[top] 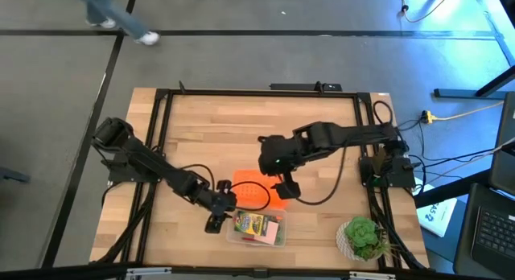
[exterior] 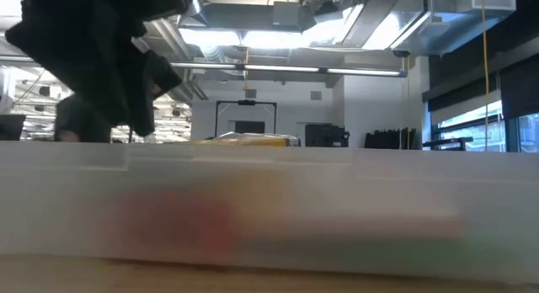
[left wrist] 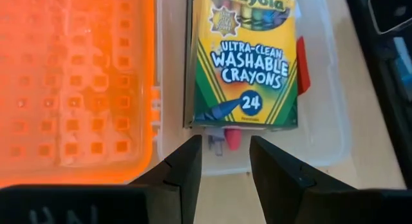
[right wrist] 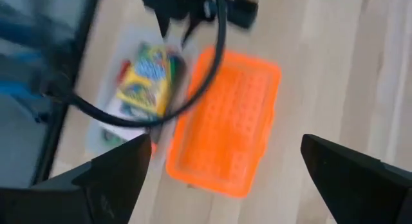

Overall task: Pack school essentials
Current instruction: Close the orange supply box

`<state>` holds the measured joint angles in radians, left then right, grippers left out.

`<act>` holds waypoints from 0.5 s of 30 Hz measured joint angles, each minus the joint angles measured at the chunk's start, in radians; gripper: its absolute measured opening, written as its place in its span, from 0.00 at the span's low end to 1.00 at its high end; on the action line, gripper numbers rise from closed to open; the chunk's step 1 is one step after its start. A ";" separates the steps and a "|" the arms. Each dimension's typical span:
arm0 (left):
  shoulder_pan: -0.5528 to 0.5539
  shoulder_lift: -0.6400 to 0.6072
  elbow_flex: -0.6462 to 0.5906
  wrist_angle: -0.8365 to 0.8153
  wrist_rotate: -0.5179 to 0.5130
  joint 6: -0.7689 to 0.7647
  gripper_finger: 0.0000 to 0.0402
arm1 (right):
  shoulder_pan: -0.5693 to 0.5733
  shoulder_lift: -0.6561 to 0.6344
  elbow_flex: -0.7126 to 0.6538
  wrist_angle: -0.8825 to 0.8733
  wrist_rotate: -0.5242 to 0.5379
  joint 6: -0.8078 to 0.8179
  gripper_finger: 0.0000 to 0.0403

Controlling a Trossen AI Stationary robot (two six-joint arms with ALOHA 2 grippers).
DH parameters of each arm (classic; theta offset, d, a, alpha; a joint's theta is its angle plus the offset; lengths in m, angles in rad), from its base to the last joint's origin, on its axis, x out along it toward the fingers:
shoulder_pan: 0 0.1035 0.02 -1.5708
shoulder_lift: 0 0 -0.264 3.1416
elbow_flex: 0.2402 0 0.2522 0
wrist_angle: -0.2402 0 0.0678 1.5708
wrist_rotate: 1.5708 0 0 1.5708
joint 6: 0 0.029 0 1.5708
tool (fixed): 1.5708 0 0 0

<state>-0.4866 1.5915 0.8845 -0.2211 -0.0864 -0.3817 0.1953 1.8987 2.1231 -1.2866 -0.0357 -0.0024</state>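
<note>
The yellow-green crayon box (left wrist: 248, 60) lies flat inside the clear plastic box (top: 257, 228), on top of other items. A pink-tipped piece (left wrist: 233, 139) and a red piece (left wrist: 302, 76) peek out from under it. The scissors are hidden. My left gripper (left wrist: 225, 166) is part open, hovering above the table, just outside the clear box's left end (top: 216, 221). My right gripper (top: 286, 189) is open wide, hovering above the orange lid's (right wrist: 225, 140) right end. In the low view the clear box's wall (exterior: 269, 209) fills the lower half of the picture.
The orange perforated lid (top: 257, 191) lies flat on the table along the clear box's far side. A potted plant (top: 362, 236) stands near the table's near right corner. Bare wood (top: 241, 127) stretches across the far half of the table. A black cable (right wrist: 215, 50) hangs across the right wrist view.
</note>
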 joint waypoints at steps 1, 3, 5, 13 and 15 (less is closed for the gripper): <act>0.000 0.008 0.000 0.004 0.000 0.000 0.31 | -0.002 0.002 -0.027 -0.003 0.000 0.003 0.99; -0.004 0.026 0.000 0.009 0.002 -0.001 0.31 | -0.003 0.003 -0.068 0.001 0.000 0.019 0.99; -0.009 0.043 0.000 0.011 0.002 -0.005 0.31 | -0.008 0.000 -0.108 0.004 0.000 0.032 0.99; -0.011 0.054 0.000 0.010 0.003 -0.006 0.31 | -0.026 0.000 -0.271 0.004 0.001 0.132 0.99; -0.011 0.054 0.000 0.010 0.003 -0.006 0.31 | -0.028 0.000 -0.327 0.007 0.007 0.175 0.99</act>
<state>-0.4973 1.6459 0.8845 -0.2115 -0.0837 -0.3878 0.1673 1.8992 1.7964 -1.2794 -0.0284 0.1727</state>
